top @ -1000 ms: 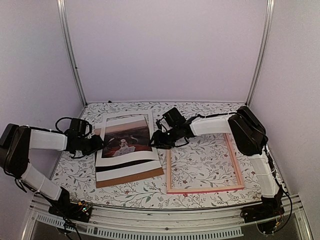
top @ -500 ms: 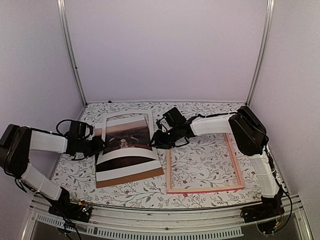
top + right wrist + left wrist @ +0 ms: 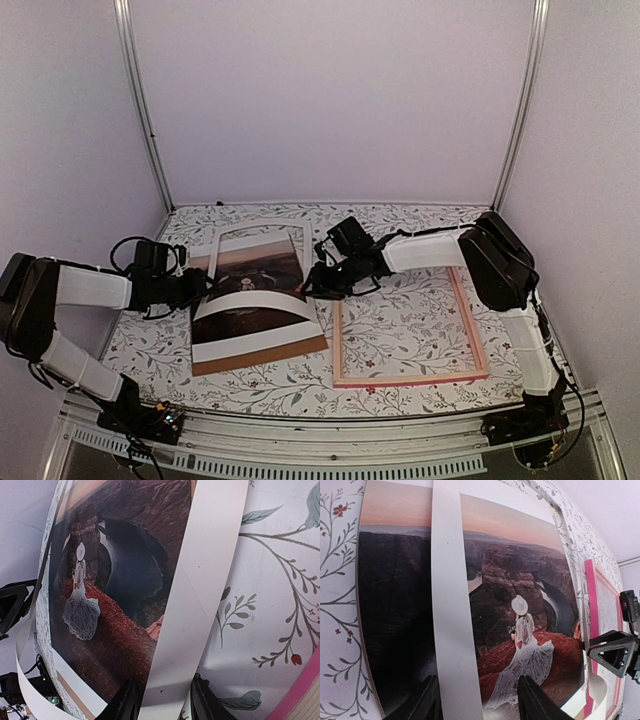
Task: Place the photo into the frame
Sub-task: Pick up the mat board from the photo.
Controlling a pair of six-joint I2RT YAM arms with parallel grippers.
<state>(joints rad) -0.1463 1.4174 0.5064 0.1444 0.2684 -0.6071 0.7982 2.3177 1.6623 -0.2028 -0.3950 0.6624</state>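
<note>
The photo (image 3: pixel 250 270), a dark canyon print with a figure in a white dress, lies left of centre under a white card mat (image 3: pixel 250 303) that arches upward. My left gripper (image 3: pixel 203 288) is at its left side. In the left wrist view its jaws (image 3: pixel 477 702) stand open over the photo (image 3: pixel 520 580), with the mat's left rail (image 3: pixel 450 605) between them. My right gripper (image 3: pixel 308 288) is at the right side. The mat's right rail (image 3: pixel 200 580) fills the gap between its jaws (image 3: pixel 165 700); I cannot tell whether they grip it. The pink frame (image 3: pixel 410 380) lies flat to the right.
A brown backing board (image 3: pixel 270 353) pokes out under the stack's near edge. The flowered tablecloth (image 3: pixel 150 340) covers the table. White walls and metal posts (image 3: pixel 140 110) close in the back and sides. The frame's pink rail (image 3: pixel 590 610) runs close to the photo's right edge.
The mat has bowed upward between the two grippers. The right jaws have narrowed around the mat's rail. The left gripper has edged slightly to the right.
</note>
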